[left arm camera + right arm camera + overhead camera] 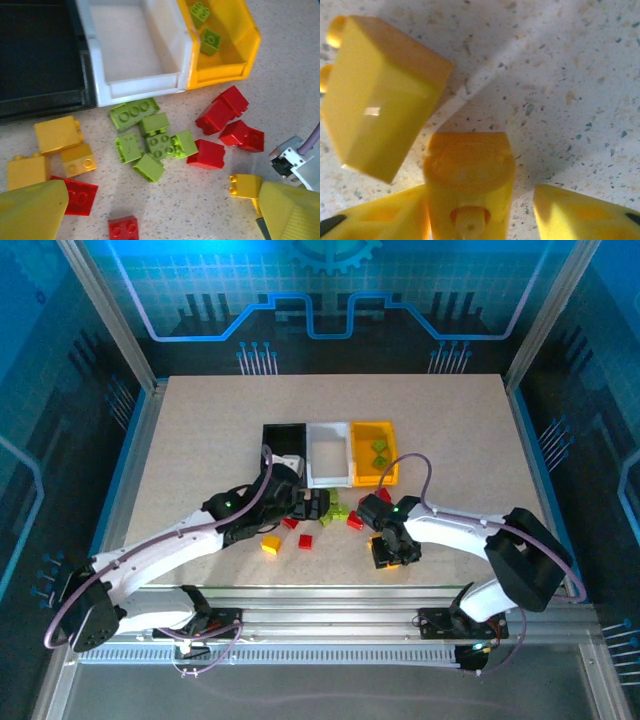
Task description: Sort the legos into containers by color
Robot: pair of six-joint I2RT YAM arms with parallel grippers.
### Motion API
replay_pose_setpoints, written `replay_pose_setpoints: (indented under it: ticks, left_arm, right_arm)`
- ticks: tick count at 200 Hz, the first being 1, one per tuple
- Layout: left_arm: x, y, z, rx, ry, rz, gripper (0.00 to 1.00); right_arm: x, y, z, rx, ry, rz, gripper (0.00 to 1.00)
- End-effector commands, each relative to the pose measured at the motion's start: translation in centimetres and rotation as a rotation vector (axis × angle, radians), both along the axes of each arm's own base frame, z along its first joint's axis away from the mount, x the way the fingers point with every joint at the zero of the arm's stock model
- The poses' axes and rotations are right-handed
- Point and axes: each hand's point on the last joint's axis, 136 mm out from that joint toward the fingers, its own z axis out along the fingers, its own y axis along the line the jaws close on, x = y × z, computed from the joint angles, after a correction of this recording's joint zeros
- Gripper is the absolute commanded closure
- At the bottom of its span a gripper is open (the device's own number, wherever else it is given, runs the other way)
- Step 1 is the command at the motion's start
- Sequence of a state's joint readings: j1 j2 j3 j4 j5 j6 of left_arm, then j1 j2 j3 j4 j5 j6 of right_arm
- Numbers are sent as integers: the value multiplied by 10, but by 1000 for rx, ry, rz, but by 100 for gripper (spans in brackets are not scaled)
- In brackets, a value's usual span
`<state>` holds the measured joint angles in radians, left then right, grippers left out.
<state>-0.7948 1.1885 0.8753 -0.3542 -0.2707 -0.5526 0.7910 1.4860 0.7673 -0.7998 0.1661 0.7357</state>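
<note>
From above, red, yellow and lime legos (342, 512) cluster at the left gripper (318, 505), beside the right gripper (386, 558), short of the containers (330, 480); the left wrist shows spread fingers (30, 210) behind studded bricks; the right wrist shows parted fingers (580, 215) flanking a glossy yellow brick (470, 170).

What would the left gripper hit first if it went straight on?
Probably the green bricks ahead of the left gripper; depth is unclear.
</note>
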Motion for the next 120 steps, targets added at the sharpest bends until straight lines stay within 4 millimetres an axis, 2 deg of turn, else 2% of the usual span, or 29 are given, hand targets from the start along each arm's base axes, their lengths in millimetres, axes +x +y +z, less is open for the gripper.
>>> replay_pose_setpoints:
  ticks: [1, 38, 66, 91, 100, 120]
  left_arm:
    - [-3, 22, -5, 42, -5, 70, 1]
    - [-8, 37, -14, 77, 0, 113, 1]
    - [-9, 51, -20, 129, 7, 159, 1]
    - [-12, 60, -25, 144, 21, 196, 1]
    - [-13, 62, -27, 145, 23, 204, 1]
    - [-16, 65, -30, 148, 28, 209, 1]
  right_arm:
    - [0, -5, -2, -35, -12, -13, 50]
    - [7, 1, 6, 10, -58, 15, 63]
    - [13, 7, 28, 66, -113, 53, 71]
    - [34, 23, 68, 149, -217, 115, 74]
    - [52, 38, 94, 196, -279, 132, 74]
    - [95, 64, 129, 271, -375, 136, 74]
